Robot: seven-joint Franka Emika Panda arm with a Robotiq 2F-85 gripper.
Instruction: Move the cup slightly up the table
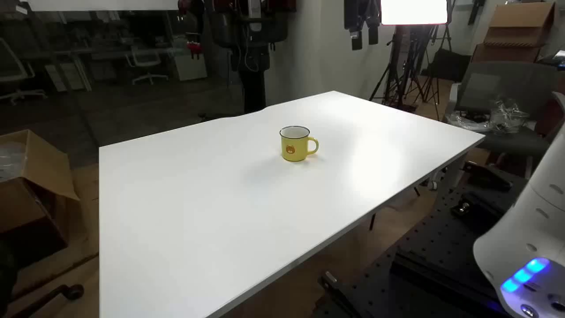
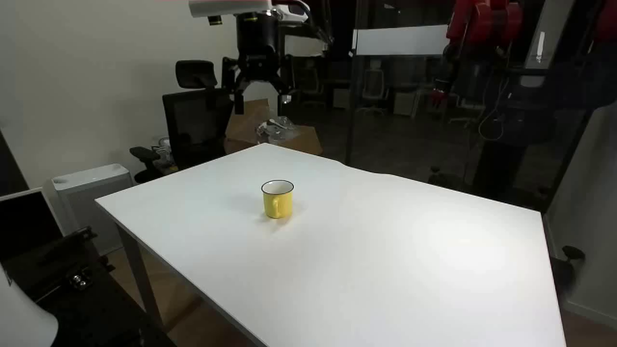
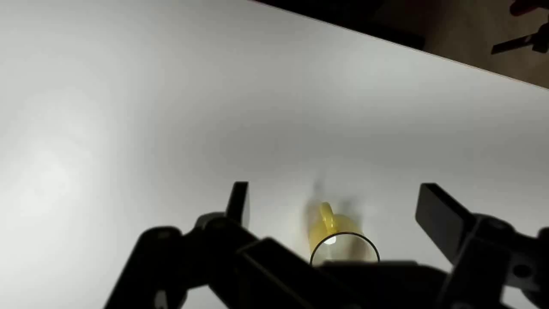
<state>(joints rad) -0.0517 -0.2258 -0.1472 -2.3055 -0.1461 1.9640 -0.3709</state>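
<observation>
The tool (image 2: 260, 105) hung high above the counter (image 2: 409, 270), with its fingers (image 3: 441, 221) spread wide and nothing held between them. In the wrist view the yellow mug (image 3: 343, 242) showed well below, between the left and right fingers, and the tool's dark body hid its near part. The handle (image 3: 327, 216) pointed to the far side there. In both exterior views the mug stood upright on the counter, well in from the edges. In an exterior view a little orange bear face (image 1: 290, 149) was on its near side, with the handle (image 1: 316, 145) out to the right.

The mug looked light and hard, so it likely would not squash. Its shiny outside might be slippery, and it might chip if it got bumped. The best hold seemed to be one finger on each side of the round body, away from the handle. The tool would need to come down a good way first.

Past the far left end, in an exterior view, were a cardboard box (image 2: 243, 129) and a black office chair (image 2: 195, 115).
</observation>
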